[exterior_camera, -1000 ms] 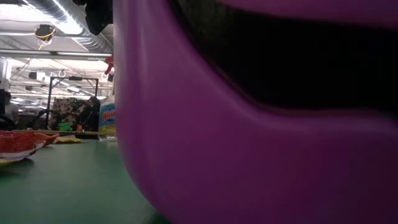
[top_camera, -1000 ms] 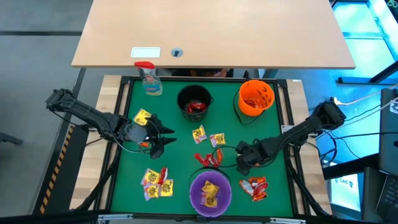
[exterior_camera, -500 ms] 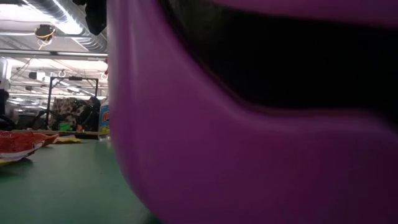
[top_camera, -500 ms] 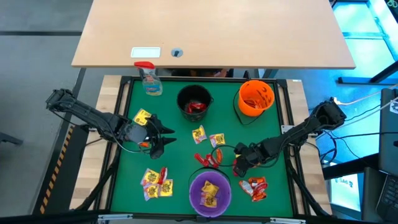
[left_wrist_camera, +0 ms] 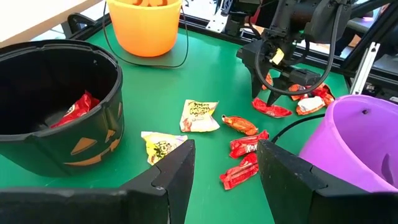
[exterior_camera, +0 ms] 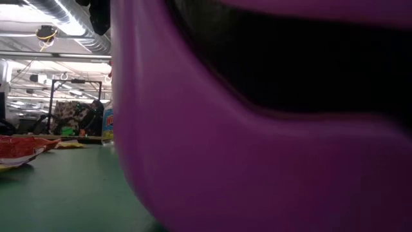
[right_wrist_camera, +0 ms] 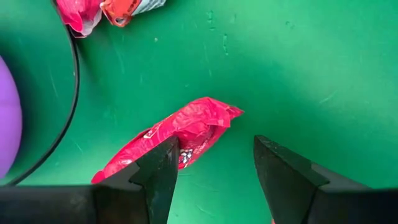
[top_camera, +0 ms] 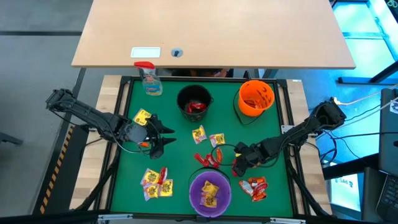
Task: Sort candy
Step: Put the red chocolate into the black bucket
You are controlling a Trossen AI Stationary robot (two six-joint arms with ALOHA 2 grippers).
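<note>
Candy packets lie flat on the green mat (top_camera: 180, 155): yellow ones (top_camera: 199, 133) near the middle, a yellow cluster (top_camera: 155, 182) at the near left, red ones (top_camera: 208, 159) and a red cluster (top_camera: 254, 188) near the purple bowl (top_camera: 210, 191). My right gripper (right_wrist_camera: 214, 155) points steeply down, open, over one red packet (right_wrist_camera: 193, 127). One finger (right_wrist_camera: 158, 171) stands over the packet's middle, the other over bare mat. My left gripper (top_camera: 166, 139) hovers open at the left, holding nothing. My right gripper stands right over the red packet (left_wrist_camera: 272, 110), fingers pointing down and slanting. Whether a fingertip touches it I cannot tell. The packet lies flat on the mat.
At the far side stand a black bowl (top_camera: 194, 102) with red candy, an orange bowl (top_camera: 256, 98) with orange candy, and a spray bottle (top_camera: 149, 79). The purple bowl's wire handle (right_wrist_camera: 69, 93) lies on the mat next to the red packet. The purple bowl's wall (exterior_camera: 257, 161) fills the low view.
My right gripper has tipped more steeply downward over the red packet by the purple bowl and edged toward the near edge, still open. In the low view the purple bowl's wall has shifted slightly sideways.
</note>
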